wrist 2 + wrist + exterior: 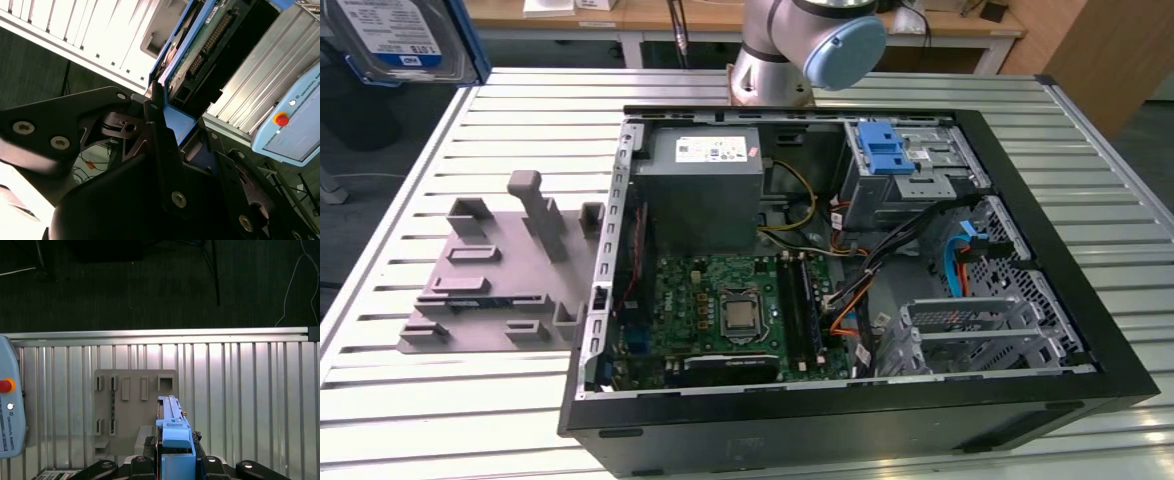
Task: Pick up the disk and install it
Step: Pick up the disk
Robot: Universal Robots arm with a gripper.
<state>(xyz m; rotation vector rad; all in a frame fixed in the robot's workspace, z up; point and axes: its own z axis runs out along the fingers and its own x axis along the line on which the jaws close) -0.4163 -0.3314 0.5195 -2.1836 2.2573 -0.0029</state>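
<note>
Bearing it all, the table (494,400): a slatted metal top that carried the open computer case and the grey fixture.
Computer case (1067,400): lay on its side with the panel off, boards and cables exposed; the disk was not in it, so installation was judged not yet done.
Grey fixture (494,280): sat just beside the case, on the exterior view's left.
Disk (394,35): hung off the table at the exterior view's upper left corner, well apart from the case; pick-up was judged done.
Gripper (177,462): was clenched on the disk's blue carrier, as both wrist views showed.
</note>
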